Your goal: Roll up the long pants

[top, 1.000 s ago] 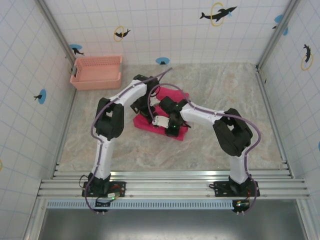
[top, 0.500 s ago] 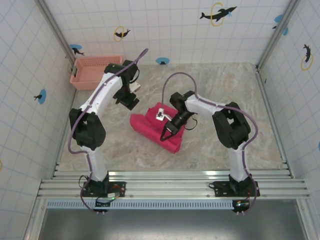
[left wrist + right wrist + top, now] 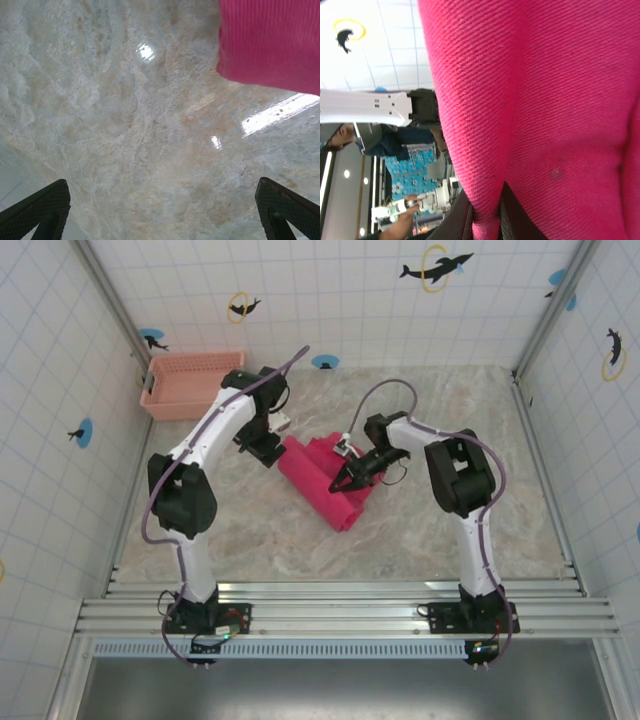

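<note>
- Top view: the long pants (image 3: 322, 478) now lie mid-surface (image 3: 450, 540) as a narrower, diagonal bundle, turned from their position half a second ago. The left arm (image 3: 215, 428) has pulled back and stands just beside them.
- Left wrist: the left jaws stand wide open over bare surface and hold nothing. The pants' edge (image 3: 270, 45) is at upper right.
- Right wrist: the right jaws are closed on a fold of the pants (image 3: 545, 100). Rolling appears under way but unfinished.
</note>
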Robot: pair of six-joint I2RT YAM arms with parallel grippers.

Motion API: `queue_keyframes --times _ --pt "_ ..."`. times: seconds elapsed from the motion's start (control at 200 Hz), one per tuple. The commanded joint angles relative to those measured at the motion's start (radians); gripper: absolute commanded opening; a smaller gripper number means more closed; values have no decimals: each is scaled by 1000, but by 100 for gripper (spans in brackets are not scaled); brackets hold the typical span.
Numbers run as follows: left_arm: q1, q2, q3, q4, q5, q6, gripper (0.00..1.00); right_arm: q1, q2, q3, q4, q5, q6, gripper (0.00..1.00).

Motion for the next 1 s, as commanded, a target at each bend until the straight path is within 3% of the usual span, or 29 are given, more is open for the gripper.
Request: queue_keyframes --times 0.0,0.22,0.47,0.606,0.816,0.996 --pt "-31 33 62 -39 31 -26 97 -68 2 30 105 89 128 7" --pt "-88 148 217 -37 130 -118 97 -161 88 46 121 241 185 9" --pt "-126 315 461 0 262 -272 97 -162 169 102 137 405 273 12" --pt "-129 355 473 117 322 -351 97 -160 184 128 138 444 291 13" --pt "-147 489 497 186 301 -421 97 -151 176 93 151 468 285 14" --pt "-152 597 554 99 210 -486 97 -146 105 99 130 481 265 24"
